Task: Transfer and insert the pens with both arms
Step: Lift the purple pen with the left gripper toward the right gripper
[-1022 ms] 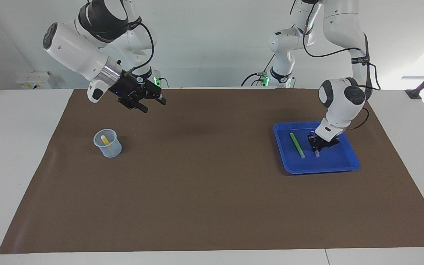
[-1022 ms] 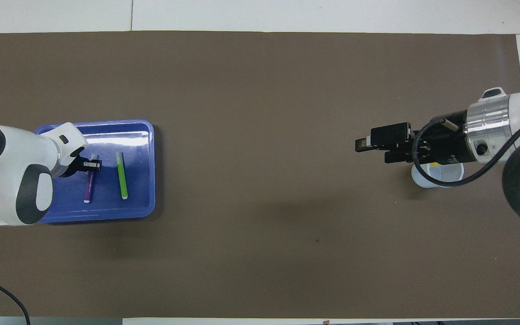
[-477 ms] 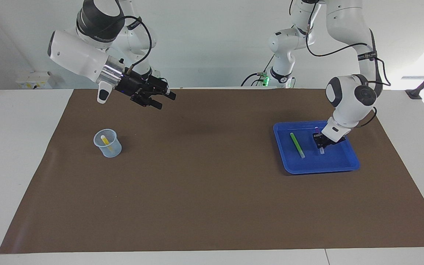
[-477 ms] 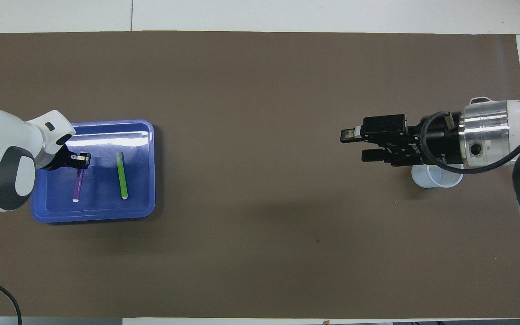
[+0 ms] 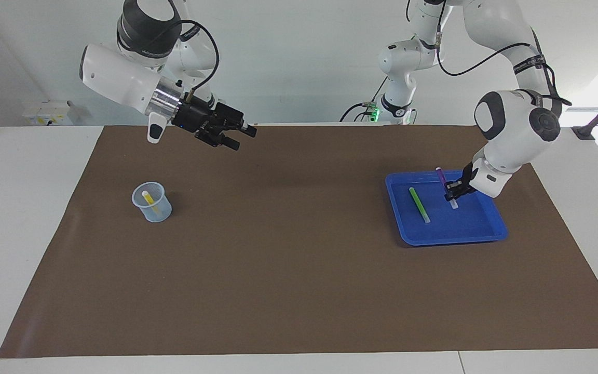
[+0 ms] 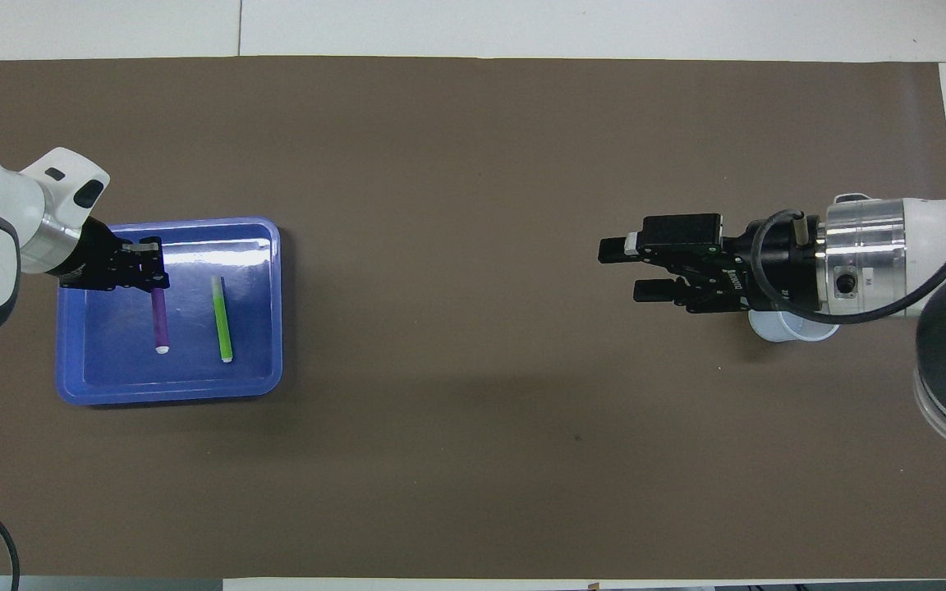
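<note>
My left gripper (image 5: 453,191) (image 6: 154,283) is shut on the purple pen (image 5: 440,175) (image 6: 160,316) and holds it tilted above the blue tray (image 5: 449,240) (image 6: 169,394), pale cap end down. The green pen (image 5: 419,204) (image 6: 222,318) lies flat in the tray beside it. The yellow pen (image 5: 149,201) stands in a clear plastic cup (image 5: 152,203) toward the right arm's end. In the overhead view the arm hides the yellow pen and part of the cup (image 6: 793,330). My right gripper (image 5: 242,136) (image 6: 617,269) is open and empty, up in the air over the mat.
A brown mat (image 5: 288,270) covers the white table. Two smaller white arms with green-lit bases (image 5: 397,78) stand at the robots' edge of the table.
My left gripper has lifted the purple pen off the tray floor. My right gripper has moved away from the cup toward the middle of the table.
</note>
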Controlling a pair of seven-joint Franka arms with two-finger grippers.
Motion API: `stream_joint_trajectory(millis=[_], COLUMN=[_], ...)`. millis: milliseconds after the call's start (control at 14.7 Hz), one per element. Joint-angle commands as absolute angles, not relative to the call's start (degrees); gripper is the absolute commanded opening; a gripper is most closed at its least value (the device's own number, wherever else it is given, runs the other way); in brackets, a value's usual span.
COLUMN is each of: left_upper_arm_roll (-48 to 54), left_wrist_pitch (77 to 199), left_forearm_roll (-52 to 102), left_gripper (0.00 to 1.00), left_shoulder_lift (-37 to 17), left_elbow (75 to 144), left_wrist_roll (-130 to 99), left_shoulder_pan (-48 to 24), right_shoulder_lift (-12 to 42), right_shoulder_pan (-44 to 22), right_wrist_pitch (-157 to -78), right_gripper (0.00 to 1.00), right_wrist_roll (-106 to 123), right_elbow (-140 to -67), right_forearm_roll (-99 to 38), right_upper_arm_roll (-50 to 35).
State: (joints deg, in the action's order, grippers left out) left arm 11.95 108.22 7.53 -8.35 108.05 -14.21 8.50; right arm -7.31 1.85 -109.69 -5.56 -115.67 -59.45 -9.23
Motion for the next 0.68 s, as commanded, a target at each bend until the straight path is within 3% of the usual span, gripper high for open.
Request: stream_joint_trajectory(millis=[0, 409, 613], left_upper_arm_roll=[11.69, 12.92, 14.5], left_wrist_pitch=[102.58, 102.3, 104.5], left_forearm_roll=[11.68, 20.9, 24.42], left_gripper=[0.0, 0.0, 0.0], left_shoulder_lift=[-9.23, -6.77, -5.54], left_elbow=[101.97, 99.32, 99.49], left_wrist_roll=[-28.86, -68.22, -82.92], left_shoulder_pan=[3.8, -4.56, -6.32], right_shoulder_lift=[-8.7, -8.7, -9.14], right_shoulder_pan=[2.37, 2.29, -1.66], right_wrist_pitch=[-112.93, -119.52, -124.43], right_gripper=[1.0, 1.0, 1.0], right_wrist_roll=[-7.64, -10.46, -10.63], right_elbow=[-117.33, -117.95, -119.62], right_forearm_roll=[-60.82, -60.91, -60.91], right_upper_arm_roll=[-11.33, -15.47, -15.91])
